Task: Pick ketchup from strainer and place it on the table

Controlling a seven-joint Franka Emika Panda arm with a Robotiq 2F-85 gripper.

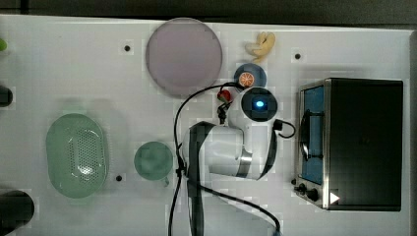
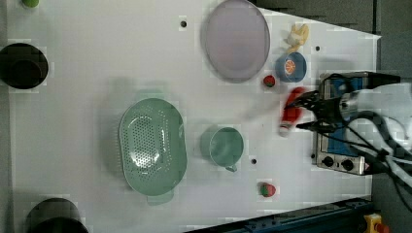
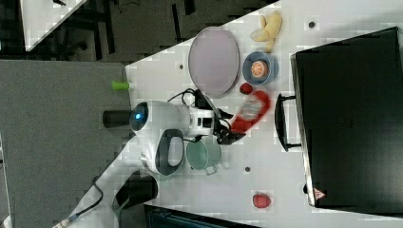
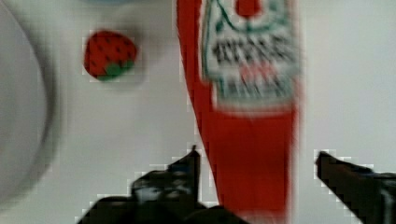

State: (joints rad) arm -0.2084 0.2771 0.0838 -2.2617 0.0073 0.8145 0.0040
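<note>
A black two-fingered gripper stands spread wide around a red ketchup bottle. In the wrist view one finger sits just beside the bottle's edge, and the other is apart from it with bare white table showing between them, so the bottle does not look squeezed. In the left view the ketchup is in the air above the table, its white cap pointing toward the green cup, with the gripper at its side. The pale green strainer sits well apart. A toy strawberry lies near the bottle, between it and the lilac plate.
</note>
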